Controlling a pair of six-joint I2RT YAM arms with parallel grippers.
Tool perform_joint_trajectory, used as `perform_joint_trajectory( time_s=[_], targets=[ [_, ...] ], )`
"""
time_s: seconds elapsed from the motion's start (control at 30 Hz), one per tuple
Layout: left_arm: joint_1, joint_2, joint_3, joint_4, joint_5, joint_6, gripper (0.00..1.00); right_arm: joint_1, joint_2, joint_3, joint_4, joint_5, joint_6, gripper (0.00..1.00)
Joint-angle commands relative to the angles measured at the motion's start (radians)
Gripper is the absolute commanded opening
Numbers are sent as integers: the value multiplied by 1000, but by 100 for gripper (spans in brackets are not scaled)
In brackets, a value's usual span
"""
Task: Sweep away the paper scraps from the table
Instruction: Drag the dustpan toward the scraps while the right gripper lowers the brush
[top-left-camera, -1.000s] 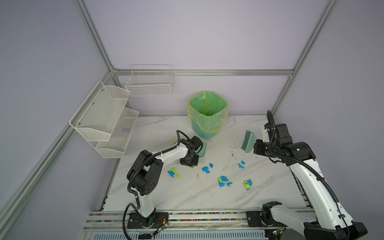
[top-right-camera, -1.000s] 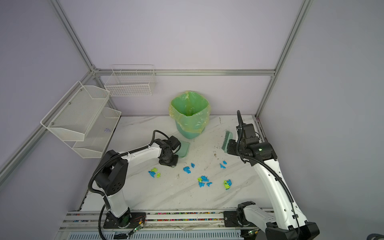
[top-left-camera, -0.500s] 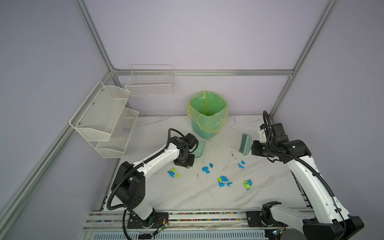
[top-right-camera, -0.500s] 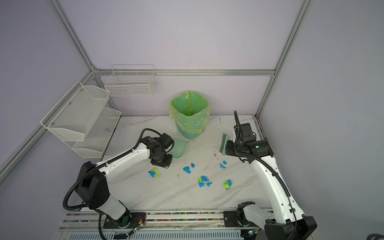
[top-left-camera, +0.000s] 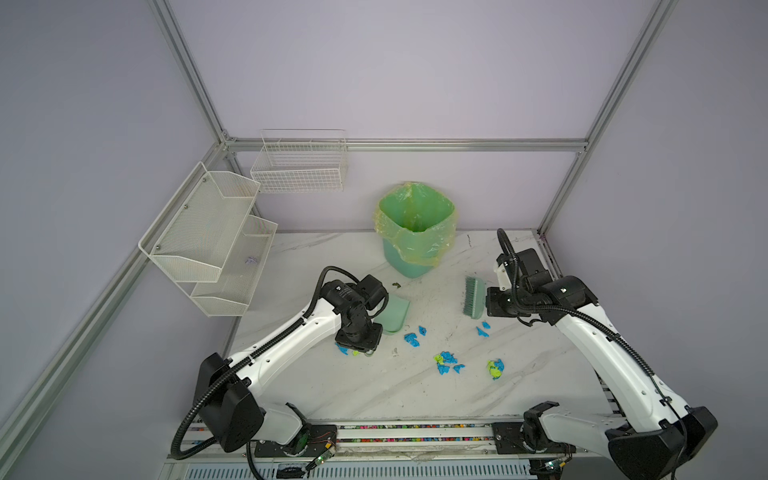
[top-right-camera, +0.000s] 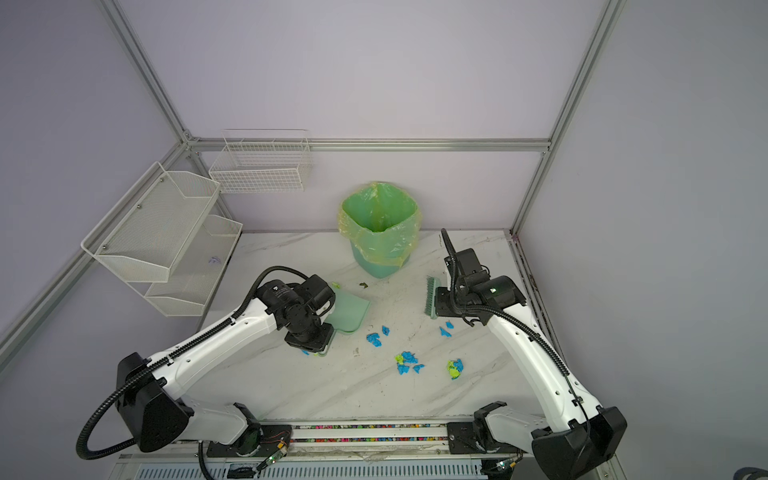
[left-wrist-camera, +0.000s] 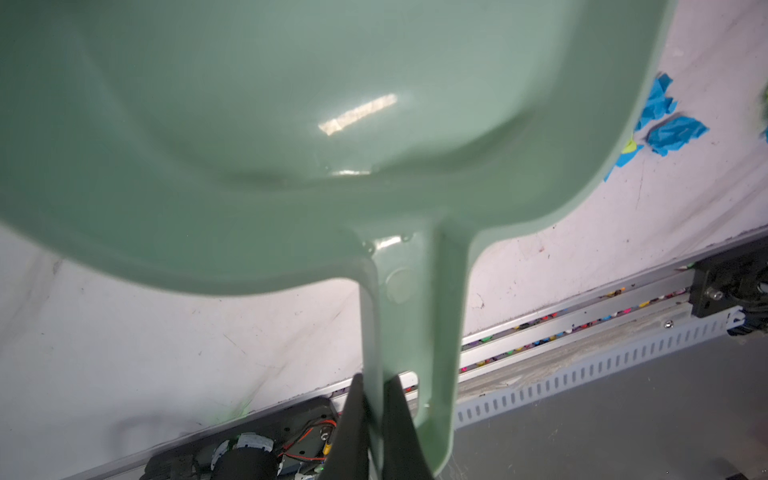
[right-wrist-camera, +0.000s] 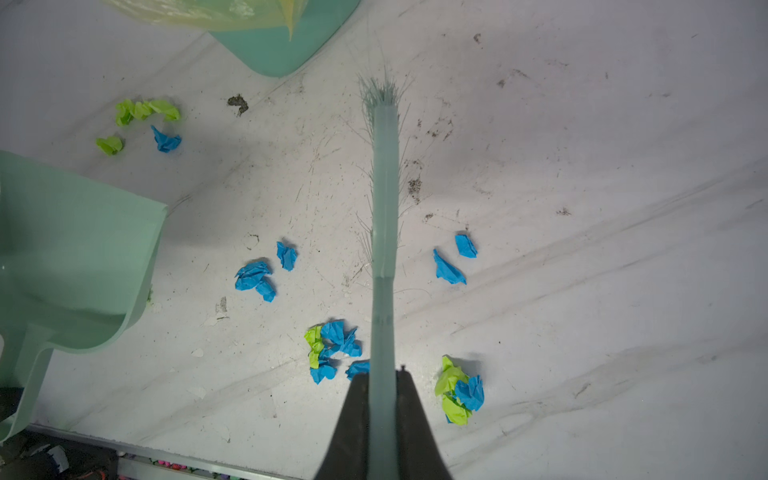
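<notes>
paper scraps (right-wrist-camera: 332, 349), small crumpled bits of bright blue and neon yellow-green, lie loose on the white marble-veined table (top-left-camera: 374, 399), and i see none gathered up yet. most sit in the middle of the surface, between my two tools and toward the front rail. one blue pair is near the pan's side, another blue pair is near the brush head, and two mixed clumps lie closer to the rail. in both top views a few more are partly hidden under the left wrist. the right wrist view shows some yellow-green bits and a blue one on the bin side of the pan.

the mint-green plastic dustpan (top-left-camera: 394, 313) hangs from the left gripper (left-wrist-camera: 376, 399), fingers clamped on one edge of its handle. its tray looks empty, and i can't tell whether its lip touches the table. the teal long-handled hand brush (right-wrist-camera: 384, 199) is in the right gripper (right-wrist-camera: 384, 382), fingers pinched tight on the handle, with the bristles seemingly clear of the surface. the green bin with a yellow-green liner (top-left-camera: 415, 232) stands at the back.

i judge this to be the set-up step: tools in hand, sweeping not begun. next i'd turn the pan so its mouth faces the clumps and lay the lip flat. then i'd drop the brush beyond the blue pair on its side and draw it toward the pan, lightly, since the bits may scatter.
</notes>
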Motion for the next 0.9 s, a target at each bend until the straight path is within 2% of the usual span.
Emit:
perform_joint_trajectory(
  time_s=[0.0,0.27,0.67,0.87],
  targets=[
    [-27,-46,-56,-46,54,-18,0,42,14,9,22,40,31,0],
    [-68,-88,-201,-8,165,-48,0,138,58,20,65,79,70,0],
    [-129,-84,-294,75,145,-121,0,210,109,-1,111,105,83,0],
    [-152,-47,-328,133,94,-152,0,265,137,-11,137,104,105,0]
  ],
)
